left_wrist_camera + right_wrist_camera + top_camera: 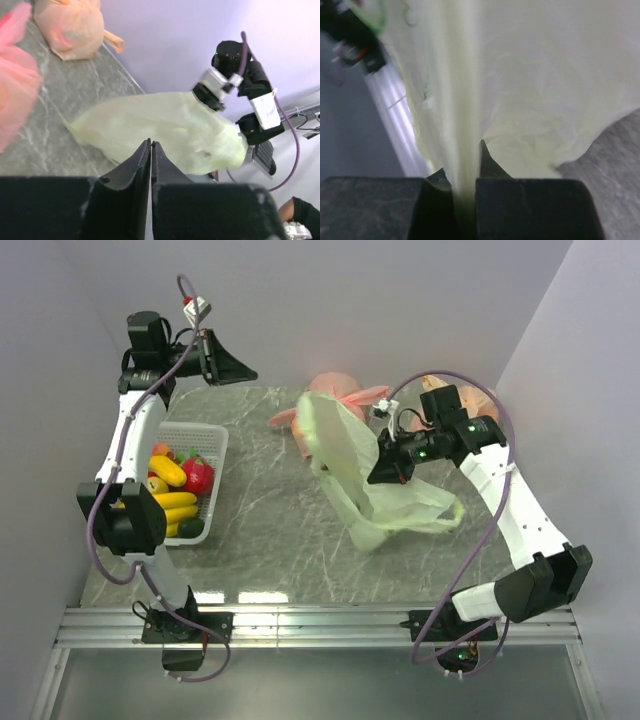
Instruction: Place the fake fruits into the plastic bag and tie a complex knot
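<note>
Top cam: L gripper [240,368] is hovering high over the far-left corner of the table [260,540], well apart from the plastic bag [345,455]. The bag is draping mid-table, upper part lifted, lower part hanging above the surface. R gripper [384,472] is pinching it on its right side. White basket [222,440] at left is holding the fake fruits [175,485] — bananas, a red piece, a dark green one. Pink bag [335,390] is lying just behind the green one.

L wrist cam: L gripper [151,145] jaws are pressing together tip to tip w/ nothing between them. The plastic bag [165,130] is stretching above the table beyond them. Orange-tan bag [75,30] is sitting at the far wall.

R wrist cam: R gripper [464,170] jaws are clamping down to film thickness — a gathered fold of the plastic bag [545,75] is running between them.
</note>
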Controlling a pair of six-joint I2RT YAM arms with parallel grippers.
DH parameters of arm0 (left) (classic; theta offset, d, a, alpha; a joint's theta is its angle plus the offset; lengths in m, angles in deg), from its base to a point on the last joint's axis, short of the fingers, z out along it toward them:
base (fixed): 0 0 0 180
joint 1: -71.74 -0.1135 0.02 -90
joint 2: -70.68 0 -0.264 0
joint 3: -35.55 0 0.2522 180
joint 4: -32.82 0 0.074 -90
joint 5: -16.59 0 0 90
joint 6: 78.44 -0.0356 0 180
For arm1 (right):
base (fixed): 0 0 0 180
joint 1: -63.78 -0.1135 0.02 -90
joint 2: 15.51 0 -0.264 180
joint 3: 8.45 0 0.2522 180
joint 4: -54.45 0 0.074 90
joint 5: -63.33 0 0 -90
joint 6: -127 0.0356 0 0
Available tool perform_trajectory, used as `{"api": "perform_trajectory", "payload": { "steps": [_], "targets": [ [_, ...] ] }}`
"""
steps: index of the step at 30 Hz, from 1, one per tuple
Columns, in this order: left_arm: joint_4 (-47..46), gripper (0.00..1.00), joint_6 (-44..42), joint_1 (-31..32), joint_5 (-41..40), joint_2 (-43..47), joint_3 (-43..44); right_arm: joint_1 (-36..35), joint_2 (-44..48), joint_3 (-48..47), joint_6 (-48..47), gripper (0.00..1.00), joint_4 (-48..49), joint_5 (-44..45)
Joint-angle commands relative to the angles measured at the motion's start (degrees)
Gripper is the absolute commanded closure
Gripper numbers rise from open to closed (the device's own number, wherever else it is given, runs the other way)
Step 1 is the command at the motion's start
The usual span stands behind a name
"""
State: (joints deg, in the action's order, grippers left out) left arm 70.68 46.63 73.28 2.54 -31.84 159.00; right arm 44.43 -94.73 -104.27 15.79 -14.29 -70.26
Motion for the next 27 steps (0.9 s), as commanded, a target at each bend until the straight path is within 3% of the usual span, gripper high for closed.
{"api": "perform_trajectory", "payload": {
  "steps": [1, 3, 5, 6, 7, 8, 9, 10, 11, 12, 14, 16, 22, 25, 27],
  "targets": [
    [-42.33, 0.91, 28.75, -0.67, 16.08, 0.21, -5.88, 2.65, -3.03, -4.07, -17.00, 1.00, -21.02, -20.12],
    [-45.71, 0.91, 31.19, 1.00, 14.77, -0.05, -9.03, 3.97, -6.20, -2.76, -12.59, 1.00, -17.39, -22.84],
    [-46.42, 0.74, 29.36, 0.92, 11.19, 0.91, -11.85, 5.12, -6.04, 1.19, -4.58, 1.00, -9.49, -22.16],
    [-45.73, 0.59, 28.31, 0.31, 9.50, 1.96, -13.87, 5.12, -5.08, 2.86, 8.51, 1.00, 2.56, -16.49],
    [-38.32, 0.06, 22.82, -0.91, 7.31, 2.76, -14.32, 5.38, -3.94, 6.09, 13.86, 1.00, 7.82, -13.65],
    [-30.77, 0.01, 16.93, -1.45, 4.42, 3.63, -14.07, 5.81, -1.49, 7.69, 18.01, 1.00, 12.13, -12.14],
    [-21.90, 0.01, 9.30, -1.45, -1.35, 5.64, -12.24, 6.08, -0.33, 10.40, 25.79, 1.00, 19.66, -10.13],
    [-11.11, 0.01, -5.48, -1.45, -6.89, 6.88, -11.35, 6.52, 0.46, 11.39, 29.00, 1.00, 22.43, -9.15],
    [0.13, 0.01, -9.71, -1.28, -11.82, 8.20, -11.34, 6.61, 1.34, 12.01, 34.17, 1.00, 24.38, -7.75],
    [1.12, 0.01, -10.89, -0.84, -20.48, 11.87, -15.95, 6.61, 1.61, 12.62, 36.48, 1.00, 27.44, -6.26],
    [3.56, 0.01, -10.72, 0.82, -28.09, 15.23, -21.42, 6.61, 2.05, 13.85, 43.31, 1.00, 29.83, -2.39],
    [6.65, 0.01, -17.62, 5.28, -35.66, 19.62, -26.35, 6.52, 2.66, 14.82, 47.30, 1.00, 33.53, -0.02],
    [-3.43, 0.01, -21.01, 21.09, -49.45, 35.27, -42.36, 4.68, 3.02, 14.91, 54.08, 1.00, 35.21, 6.94],
    [-5.55, 0.01, -20.40, 29.62, -54.74, 33.10, -41.32, 2.84, 3.02, 16.31, 54.52, 1.00, 36.69, 6.94],
    [-7.13, 0.01, -18.91, 31.06, -58.54, 28.81, -38.78, 2.13, 3.11, 17.63, 54.61, 1.00, 38.19, 5.89]
  ]
}}
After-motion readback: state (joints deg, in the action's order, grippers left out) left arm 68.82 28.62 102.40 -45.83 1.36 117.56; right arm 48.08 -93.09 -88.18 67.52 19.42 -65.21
